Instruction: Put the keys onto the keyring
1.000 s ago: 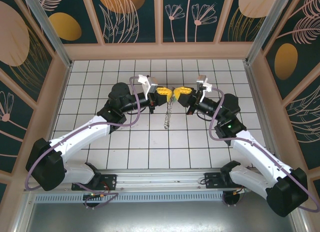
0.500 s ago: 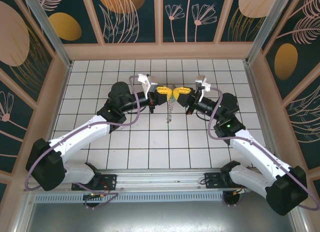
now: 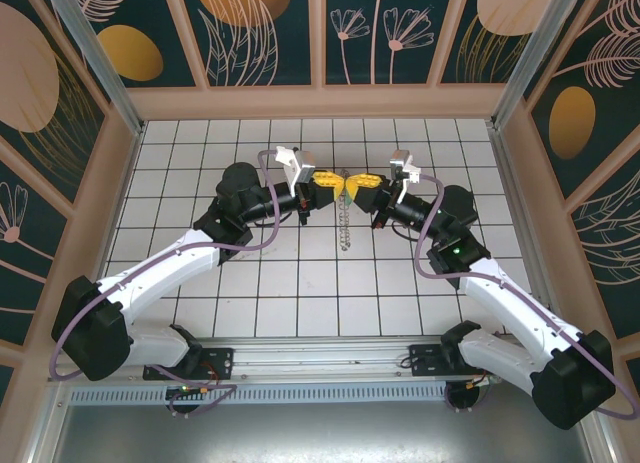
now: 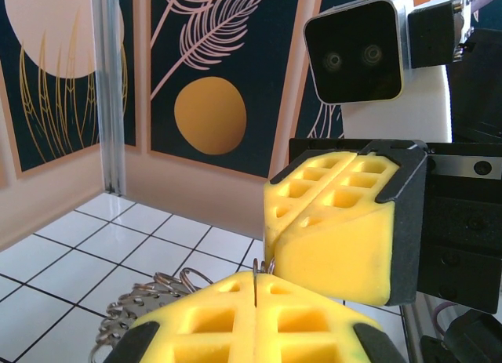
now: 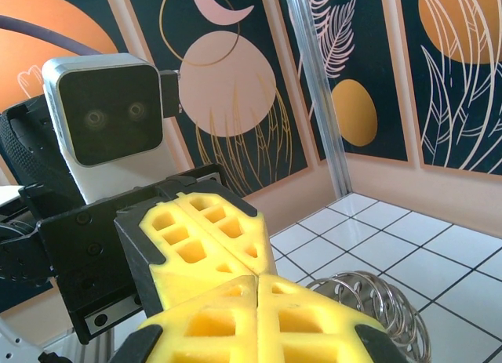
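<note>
— Left of centre above the white tiled table, what is the left gripper doing?

— Its yellow ribbed fingers are pressed fully together, and a thin metal wire stands in their seam. I cannot tell whether that wire belongs to the loop or to a key.

— And under the spot where the 2 grippers meet?

— The keyring, a loop fringed with small silvery metal rings, dangles there as a bunch. 1 second ago it hung longer and straighter. Now it hangs shorter, and both grippers sit where they were. Whether its lower end touches the tiles I cannot tell.

— The slim key with the bright green head?

— Its green head shows at the pinch.

— And on the right?

— The right gripper has its yellow fingers clamped flat together too, tip to tip against the left one. I see nothing in their seam.

— So where does that leave the task?

— My guess is that the threading is being worked at that pinch and is not finished. The grippers are just holding still.
</note>
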`<state>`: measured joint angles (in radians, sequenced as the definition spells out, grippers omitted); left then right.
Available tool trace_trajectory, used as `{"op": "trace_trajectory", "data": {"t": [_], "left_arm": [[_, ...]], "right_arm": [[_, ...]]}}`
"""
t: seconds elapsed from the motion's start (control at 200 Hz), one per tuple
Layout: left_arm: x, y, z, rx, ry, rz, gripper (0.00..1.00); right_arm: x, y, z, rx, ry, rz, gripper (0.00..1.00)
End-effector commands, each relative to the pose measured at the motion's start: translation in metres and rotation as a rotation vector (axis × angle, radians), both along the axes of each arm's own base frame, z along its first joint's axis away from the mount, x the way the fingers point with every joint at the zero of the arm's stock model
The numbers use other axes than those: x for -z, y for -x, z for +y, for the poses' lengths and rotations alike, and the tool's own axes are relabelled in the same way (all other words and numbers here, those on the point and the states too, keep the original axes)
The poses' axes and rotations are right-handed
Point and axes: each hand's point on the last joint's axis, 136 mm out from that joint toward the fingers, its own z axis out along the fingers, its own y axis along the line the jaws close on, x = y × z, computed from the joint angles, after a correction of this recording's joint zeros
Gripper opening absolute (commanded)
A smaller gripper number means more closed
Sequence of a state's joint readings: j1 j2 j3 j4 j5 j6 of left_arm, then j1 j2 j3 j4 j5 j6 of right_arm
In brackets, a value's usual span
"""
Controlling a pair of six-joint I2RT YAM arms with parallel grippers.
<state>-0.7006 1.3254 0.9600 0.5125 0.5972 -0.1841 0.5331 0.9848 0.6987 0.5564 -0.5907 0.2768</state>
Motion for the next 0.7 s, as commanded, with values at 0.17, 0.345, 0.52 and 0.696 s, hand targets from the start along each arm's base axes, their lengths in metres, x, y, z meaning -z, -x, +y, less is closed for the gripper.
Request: {"op": "trace_trajectory", "data": {"t": [0.17,0.345,0.52,0.696], "left_arm": [[-0.0165,0.0097,-0.0078,0.05,0.027,-0.052,0.0],[-0.0146,0.0087,-0.0088,0.051,0.023,-0.05,0.0],[-0.0125,0.0085,-0.01,0.055,0.018,-0.047,0.0],[-0.0161,0.01,-0.0092,0.059,0.025,-0.055,0.0]], "right_arm": [[-0.0251,0.0029,-0.0039,0.027,-0.021,-0.076,0.0],[-0.0274,0.0046,-0.0056,0.031,-0.03,-0.081,0.0],[-0.0267,0.0024,-0.0062,0.039,-0.029,-0.08,0.0],[-0.02,-0.0028,-0.0051,0.044,-0.018,-0.065,0.0]]}}
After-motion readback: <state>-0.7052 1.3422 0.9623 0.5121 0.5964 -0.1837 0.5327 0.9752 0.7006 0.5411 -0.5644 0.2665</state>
